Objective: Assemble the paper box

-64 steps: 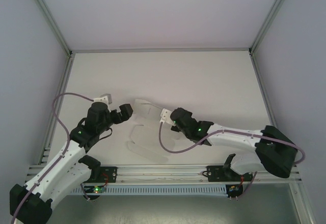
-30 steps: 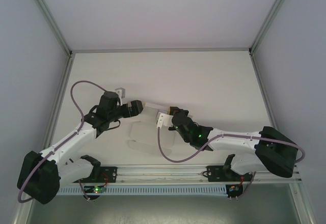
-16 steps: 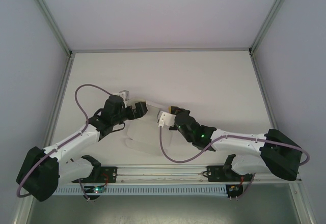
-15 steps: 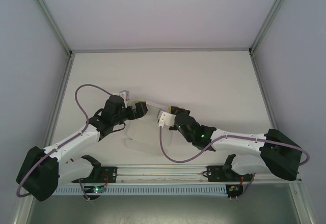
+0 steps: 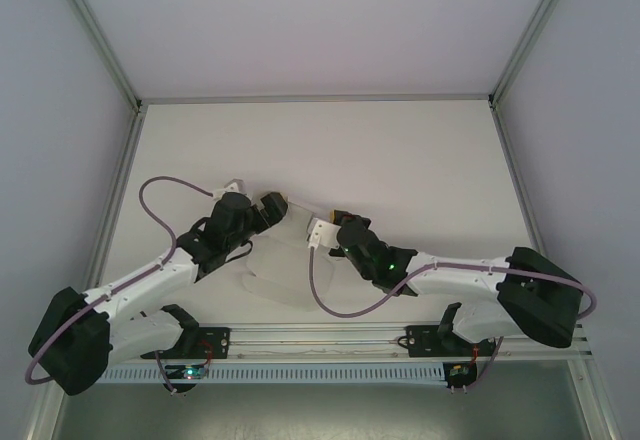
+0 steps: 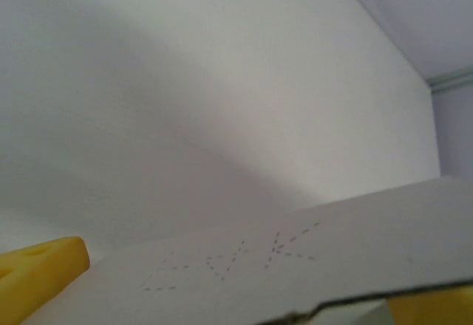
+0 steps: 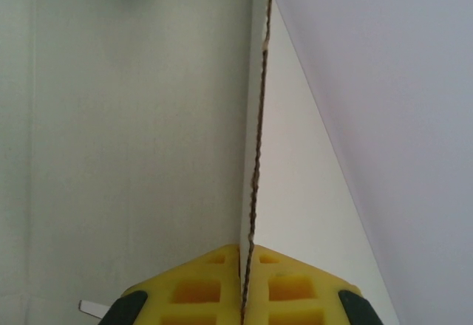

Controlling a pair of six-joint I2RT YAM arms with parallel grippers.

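Toward six o'clock on the table (image 5: 420, 160), the paper box (image 5: 280, 272) sits partly raised. It looks like light, floppy card, probably best pinched beside a crease. At its one o'clock the right gripper (image 5: 322, 228) clamps an edge. At eleven the left gripper (image 5: 272, 206) gapes wide against a panel.

Top external: high at the 6 o'clock edge, looks down on whole table (image 5: 420, 160). Left wrist: close, facing 2 o'clock. Right wrist: close, facing 10 o'clock. All share paper box (image 5: 280, 260).
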